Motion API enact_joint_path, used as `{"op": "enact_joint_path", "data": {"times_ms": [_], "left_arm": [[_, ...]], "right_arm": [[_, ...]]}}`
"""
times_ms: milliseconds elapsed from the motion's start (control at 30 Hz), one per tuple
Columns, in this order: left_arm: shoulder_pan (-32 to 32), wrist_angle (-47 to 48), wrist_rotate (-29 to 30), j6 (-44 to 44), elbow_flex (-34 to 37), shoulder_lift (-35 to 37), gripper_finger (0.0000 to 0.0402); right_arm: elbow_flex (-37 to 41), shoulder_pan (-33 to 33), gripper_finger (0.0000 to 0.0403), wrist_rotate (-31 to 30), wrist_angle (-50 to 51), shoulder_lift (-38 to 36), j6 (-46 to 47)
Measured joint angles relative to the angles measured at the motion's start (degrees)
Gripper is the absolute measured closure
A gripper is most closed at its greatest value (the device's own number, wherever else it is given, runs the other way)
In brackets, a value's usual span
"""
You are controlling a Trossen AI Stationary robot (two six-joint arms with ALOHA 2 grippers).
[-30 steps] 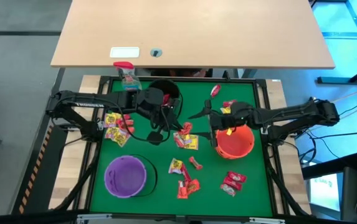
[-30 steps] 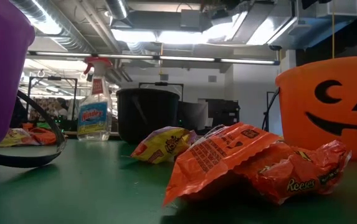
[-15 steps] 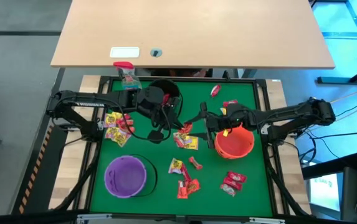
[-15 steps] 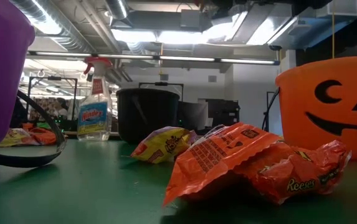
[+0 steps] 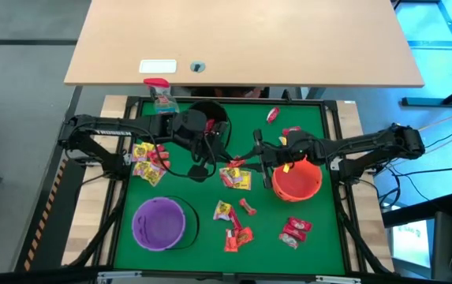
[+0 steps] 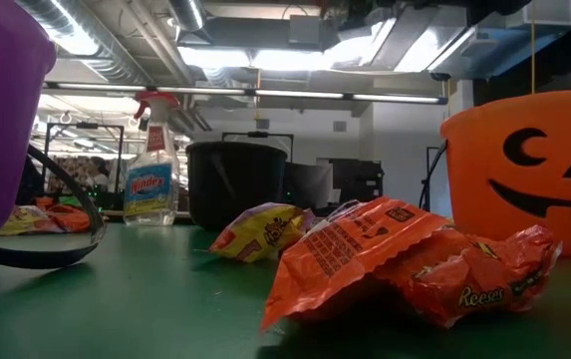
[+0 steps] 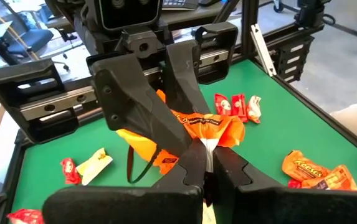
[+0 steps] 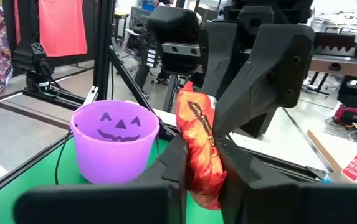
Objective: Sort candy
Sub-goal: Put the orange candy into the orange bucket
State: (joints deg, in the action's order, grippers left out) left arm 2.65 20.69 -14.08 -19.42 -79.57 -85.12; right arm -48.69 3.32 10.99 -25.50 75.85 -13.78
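A: Orange-red foil, crinkled and shiny: that candy packet (image 8: 201,146) stands between the right gripper's (image 5: 239,162) fingers, which pinch its middle, long axis upright across them.

B: Where is it over the counter (image 5: 202,197)?

A: Mid-mat, just above the small candy pile (image 5: 235,178), between the black bucket (image 5: 210,117) and the orange pumpkin bucket (image 5: 296,179). The right arm has it; the orange bucket sits just behind its wrist.

B: And the left gripper (image 5: 211,147)?

A: Fingers closed on the packet's other end, hanging beside the black bucket.

Purple bucket (image 5: 159,223), orange bucket (image 5: 296,181), spray bottle (image 5: 161,94)
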Motion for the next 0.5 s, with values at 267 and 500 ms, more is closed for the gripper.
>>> {"op": "enact_joint_path", "data": {"times_ms": [267, 500], "left_arm": [[-0.6, 1.0, 5.1, -0.1, 0.0, 1.8, 0.035], [-2.4, 3.4, 14.9, -0.6, 0.0, 5.0, 0.0262]], "right_arm": [[0.0, 0.0, 0.0357, -3.6, -0.7, -0.3, 0.0], [0.0, 0.1, 0.0362, -3.8, 0.9, -1.8, 0.0]]}}
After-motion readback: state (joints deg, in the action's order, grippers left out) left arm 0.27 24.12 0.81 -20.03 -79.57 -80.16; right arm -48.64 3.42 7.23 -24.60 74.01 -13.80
